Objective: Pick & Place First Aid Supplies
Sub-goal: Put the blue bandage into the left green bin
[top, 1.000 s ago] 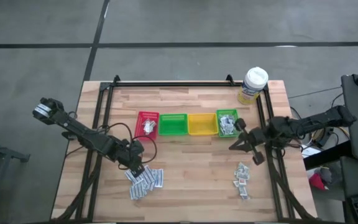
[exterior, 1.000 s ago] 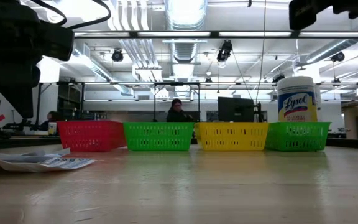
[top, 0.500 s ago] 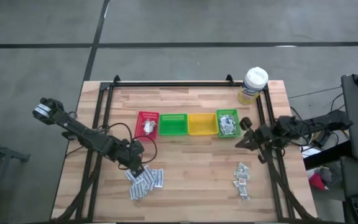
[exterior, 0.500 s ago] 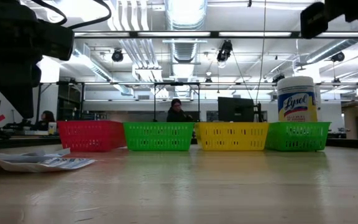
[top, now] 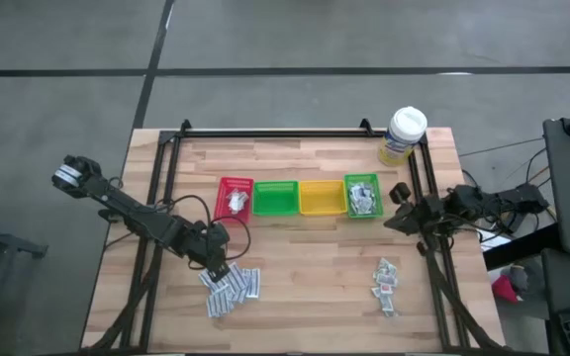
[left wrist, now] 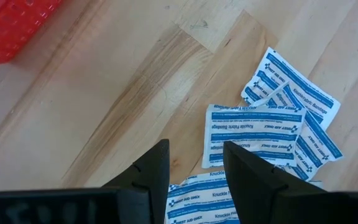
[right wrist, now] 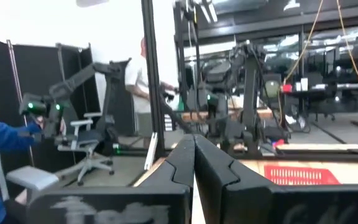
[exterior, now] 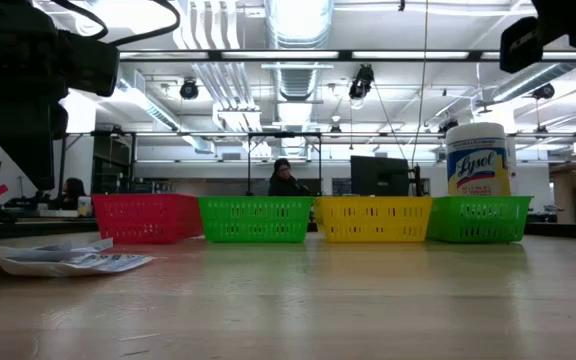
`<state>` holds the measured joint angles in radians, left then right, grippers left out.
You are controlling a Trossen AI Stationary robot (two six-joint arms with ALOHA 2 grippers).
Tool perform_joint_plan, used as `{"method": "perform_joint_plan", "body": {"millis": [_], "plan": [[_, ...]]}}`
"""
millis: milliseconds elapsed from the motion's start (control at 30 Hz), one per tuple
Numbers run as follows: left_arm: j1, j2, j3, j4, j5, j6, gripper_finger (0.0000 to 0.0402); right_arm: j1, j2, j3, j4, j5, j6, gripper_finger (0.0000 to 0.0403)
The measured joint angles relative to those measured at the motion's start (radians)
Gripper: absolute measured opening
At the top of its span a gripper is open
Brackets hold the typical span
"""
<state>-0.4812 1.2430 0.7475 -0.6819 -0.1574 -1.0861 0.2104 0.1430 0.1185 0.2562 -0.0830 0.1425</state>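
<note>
Hovering low over the near-left pile of white-and-blue sachets [top: 232, 288], the left gripper [top: 217, 267] has its two fingers [left wrist: 152, 171] parted with nothing between them; in the left wrist view the fingers frame bare wood and the edge of a blue-printed sachet [left wrist: 254, 130], without touching it so far as can be seen. The pile lies on the wooden table [top: 305, 277] near its front edge, well to the left of centre, and in the low view it shows as a flat heap [exterior: 58, 260] at the left.

A second, smaller scatter of sachets [top: 387, 282] lies on the near-right part of the table, grey-silver and white with a touch of red.

Four small bins stand in a row across the middle of the table: a red bin [top: 235, 197] at the left with a few pale sachets in it, a green bin [top: 276, 198], a yellow bin [top: 322, 197], and another green bin [top: 362, 196] at the right with several sachets inside. A wipes tub [top: 403, 135] with a white lid stands at the far-right corner.

The right gripper [top: 400, 216] is raised at the right edge of the table, just right of the right-hand green bin, with its fingers [right wrist: 188, 163] pressed together and holding nothing. A person [exterior: 286, 178] sits in the room beyond the bins.
</note>
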Motion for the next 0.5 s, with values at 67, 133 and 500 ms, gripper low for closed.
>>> {"method": "perform_joint_plan", "body": {"millis": [67,133,500], "plan": [[0.000,0.000,0.000,0.000,0.000,0.012,0.0142,0.000,-0.050,0.003,-0.047,0.000,0.006,0.0008],[0.000,0.000,0.000,0.000,-0.004,0.013,0.0142,0.000,-0.091,-0.004,-0.075,0.000,0.027,0.0008],[0.000,0.052,0.000,0.073,-0.024,-0.018,0.0142,0.001,-0.135,-0.039,-0.096,0.000,0.042,0.0008]]}}
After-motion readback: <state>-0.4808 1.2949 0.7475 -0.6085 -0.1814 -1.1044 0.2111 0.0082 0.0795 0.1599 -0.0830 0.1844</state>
